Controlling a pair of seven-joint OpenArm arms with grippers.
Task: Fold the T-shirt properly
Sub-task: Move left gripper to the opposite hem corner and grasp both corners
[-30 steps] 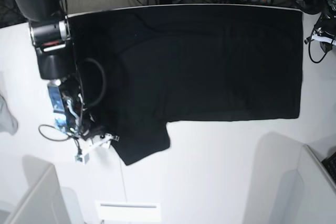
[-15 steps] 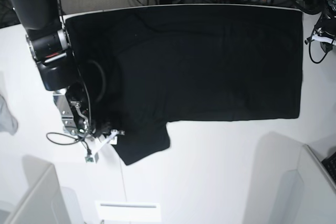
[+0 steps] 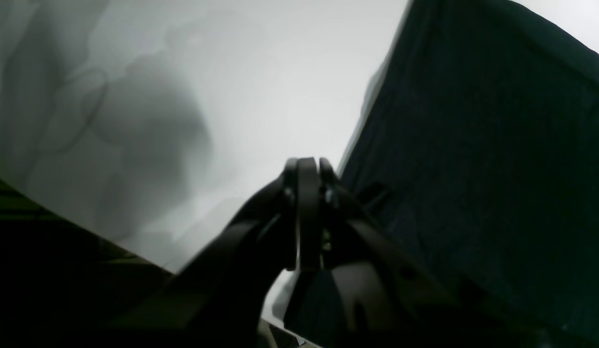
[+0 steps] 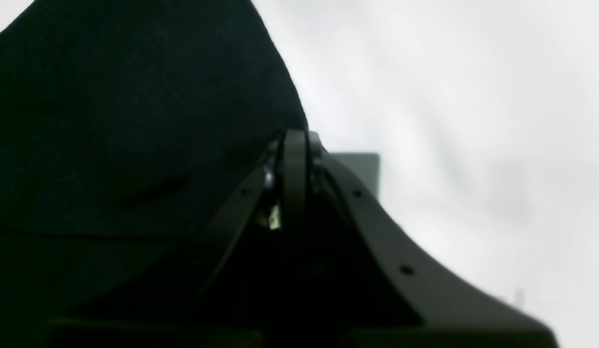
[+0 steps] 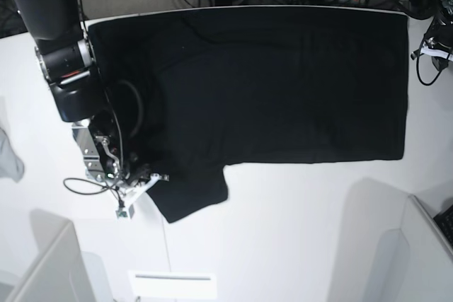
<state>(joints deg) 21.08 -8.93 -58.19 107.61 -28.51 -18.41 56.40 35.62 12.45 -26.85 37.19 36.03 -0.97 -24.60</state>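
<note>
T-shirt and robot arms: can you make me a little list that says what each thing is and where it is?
shirt: black T-shirt spread flat on the white table
sleeve: one sleeve sticks out toward the near edge
right gripper: at the sleeve's edge, fingers together; whether it pinches cloth is unclear
left gripper: fingers together, beside the shirt's edge, over bare table
print: none showing, plain side up
grey cloth: at the table's edge
</note>
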